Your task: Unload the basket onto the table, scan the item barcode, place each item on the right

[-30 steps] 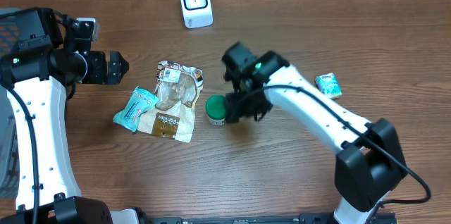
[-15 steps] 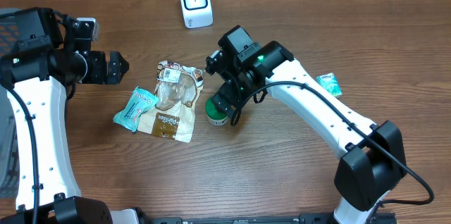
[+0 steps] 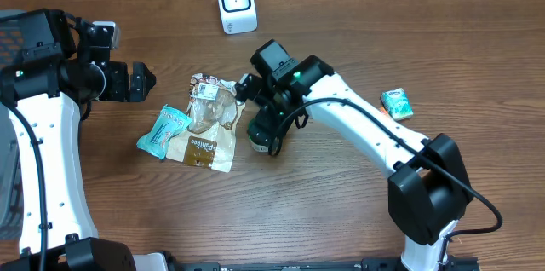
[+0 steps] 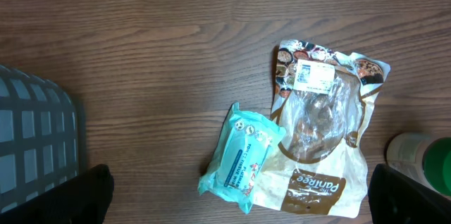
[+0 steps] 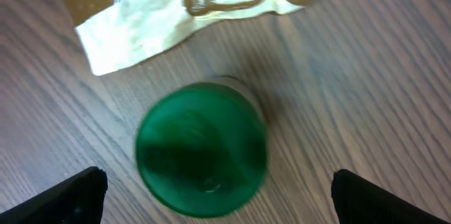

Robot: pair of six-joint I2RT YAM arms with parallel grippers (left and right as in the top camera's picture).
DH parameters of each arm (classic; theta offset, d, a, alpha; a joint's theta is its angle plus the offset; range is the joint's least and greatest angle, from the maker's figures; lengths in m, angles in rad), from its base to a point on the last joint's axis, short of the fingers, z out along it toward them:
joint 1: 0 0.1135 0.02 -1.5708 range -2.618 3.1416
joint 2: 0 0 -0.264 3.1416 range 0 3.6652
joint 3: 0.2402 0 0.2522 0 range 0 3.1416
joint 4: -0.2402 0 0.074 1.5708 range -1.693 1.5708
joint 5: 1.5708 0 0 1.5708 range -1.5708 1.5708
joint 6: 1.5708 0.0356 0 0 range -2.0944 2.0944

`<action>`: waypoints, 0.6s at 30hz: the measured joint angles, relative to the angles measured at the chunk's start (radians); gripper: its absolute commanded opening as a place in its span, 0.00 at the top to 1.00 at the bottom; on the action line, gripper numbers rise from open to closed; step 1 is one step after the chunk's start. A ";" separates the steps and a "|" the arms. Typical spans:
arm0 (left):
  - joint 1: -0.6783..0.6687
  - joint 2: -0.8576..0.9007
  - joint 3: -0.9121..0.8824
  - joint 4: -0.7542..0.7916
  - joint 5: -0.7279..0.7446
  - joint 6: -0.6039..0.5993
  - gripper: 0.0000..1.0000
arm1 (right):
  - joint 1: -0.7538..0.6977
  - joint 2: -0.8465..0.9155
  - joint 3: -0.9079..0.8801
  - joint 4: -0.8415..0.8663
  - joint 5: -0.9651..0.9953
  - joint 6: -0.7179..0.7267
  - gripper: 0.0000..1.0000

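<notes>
Standing upright on the wooden table (image 3: 341,211), on the near side of the cluster of goods, a jar with a green lid (image 5: 201,150) sits directly under the right gripper (image 5: 218,182). That gripper's jaws are spread wide: in the right wrist view the two dark fingertips (image 5: 77,196) show at the lower corners, well clear of the lid on either side, so the jar is released and rests on the table on its own. Just beside the jar, toward the left arm, lies a brown and white snack bag (image 3: 207,126) with a clear window and a white printed label at its far end; a corner of the bag reaches close to the jar, though whether they touch cannot be told. A teal wrapped pack (image 3: 162,132) lies tilted against the bag's other edge, overlapping it slightly. Off to the right arm's side, well apart from the rest, a small green box (image 3: 397,102) lies beside the right forearm. A little farther back, the left gripper (image 3: 146,81) hangs clear of the table, well apart from the bag, with its jaws also spread and nothing between them. The left wrist view shows a grey grid basket (image 4: 35,132) at the table's edge on that side. Farthest back, near the table's far edge, a white barcode scanner (image 3: 236,2) stands upright with its window facing the arms, well apart from the jar.
</notes>
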 measured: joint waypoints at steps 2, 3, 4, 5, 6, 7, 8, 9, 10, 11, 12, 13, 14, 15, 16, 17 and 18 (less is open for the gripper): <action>0.000 0.000 0.000 0.000 0.000 0.000 0.01 | 0.008 0.000 0.000 0.000 -0.002 -0.006 0.00; 0.000 0.000 0.000 0.000 0.000 0.000 0.01 | 0.009 0.002 0.000 0.000 -0.004 -0.008 0.00; 0.000 0.000 0.000 0.000 0.000 0.000 0.01 | 0.009 0.004 0.000 0.000 -0.005 -0.010 0.00; 0.000 0.000 0.000 0.000 0.000 0.000 0.01 | 0.008 0.008 0.000 0.000 -0.006 -0.011 0.00; 0.000 0.000 0.000 0.000 0.000 0.000 0.00 | 0.008 0.014 0.000 -0.001 -0.007 -0.012 0.00; 0.000 0.000 0.000 0.000 0.000 0.000 0.00 | 0.008 0.025 0.000 -0.002 -0.008 -0.015 0.00; 0.000 0.000 0.000 0.000 0.000 0.000 0.00 | 0.008 0.031 0.000 -0.002 -0.008 -0.015 0.00; 0.000 0.000 0.000 0.000 0.000 0.000 0.00 | 0.008 0.043 0.000 -0.004 -0.009 -0.016 0.00; 0.000 0.000 0.000 0.000 0.000 0.000 0.00 | 0.008 0.048 0.000 -0.004 -0.009 -0.018 0.00; 0.000 0.000 0.000 0.000 0.000 0.000 0.00 | 0.008 0.056 0.000 -0.005 -0.010 -0.019 0.00; 0.000 0.000 0.000 0.000 0.000 0.000 0.01 | 0.008 0.062 0.000 -0.006 -0.010 -0.019 0.00; 0.000 0.000 0.000 0.000 0.000 0.000 0.00 | 0.008 0.065 0.000 -0.006 -0.011 -0.019 0.00; 0.000 0.000 0.000 0.000 0.000 0.000 0.00 | 0.008 0.066 0.000 -0.006 -0.010 -0.019 0.00; 0.000 0.000 0.000 0.000 0.000 0.000 0.01 | 0.008 0.066 0.000 -0.006 -0.010 -0.019 0.00; 0.000 0.000 0.000 0.000 0.000 0.000 0.00 | 0.008 0.066 0.000 -0.006 -0.011 -0.020 0.00; 0.000 0.000 0.000 0.000 0.000 0.000 0.01 | 0.008 0.066 0.000 -0.006 -0.011 -0.022 0.00; 0.000 0.000 0.000 0.000 0.000 0.000 0.00 | 0.008 0.067 0.000 -0.003 -0.011 -0.023 0.01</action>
